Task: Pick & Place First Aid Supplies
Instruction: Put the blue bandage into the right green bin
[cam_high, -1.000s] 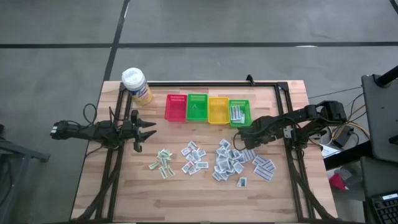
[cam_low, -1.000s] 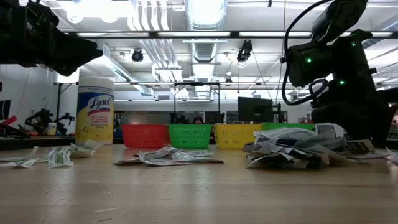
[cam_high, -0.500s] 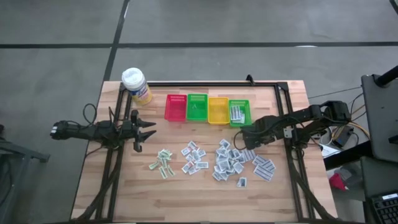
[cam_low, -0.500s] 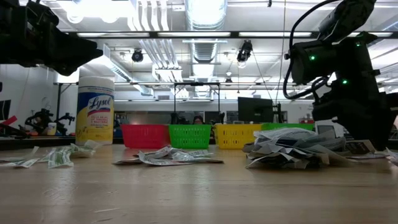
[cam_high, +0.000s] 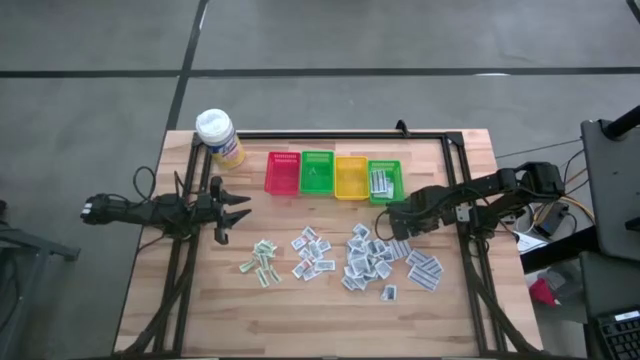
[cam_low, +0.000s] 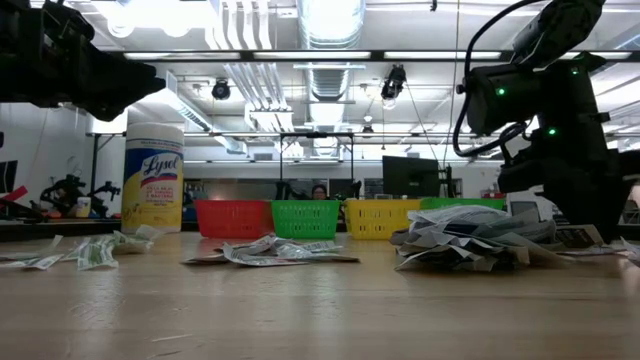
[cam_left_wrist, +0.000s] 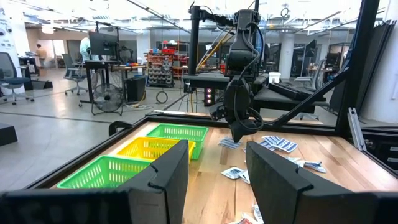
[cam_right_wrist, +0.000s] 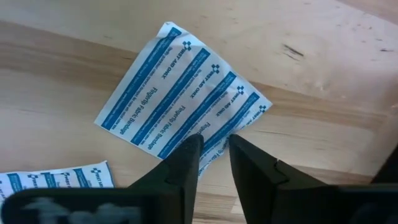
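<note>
Pinching now: your right hand (cam_right_wrist: 214, 152) sits narrow over a blue-print packet (cam_right_wrist: 180, 93) on the worktop (cam_right_wrist: 323, 81); check grip, then lift. Left hand (cam_high: 225, 208) waits wide.

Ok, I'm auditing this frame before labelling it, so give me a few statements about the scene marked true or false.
1. The right gripper is down at a blue-striped packet on the wood. True.
2. The left gripper holds a packet. False: it is open and empty, apart from the packets.
3. The red basket holds packets. False: it looks empty; packets show in the rightmost green basket.
4. The yellow bottle stands upright at a table corner. True.
</note>
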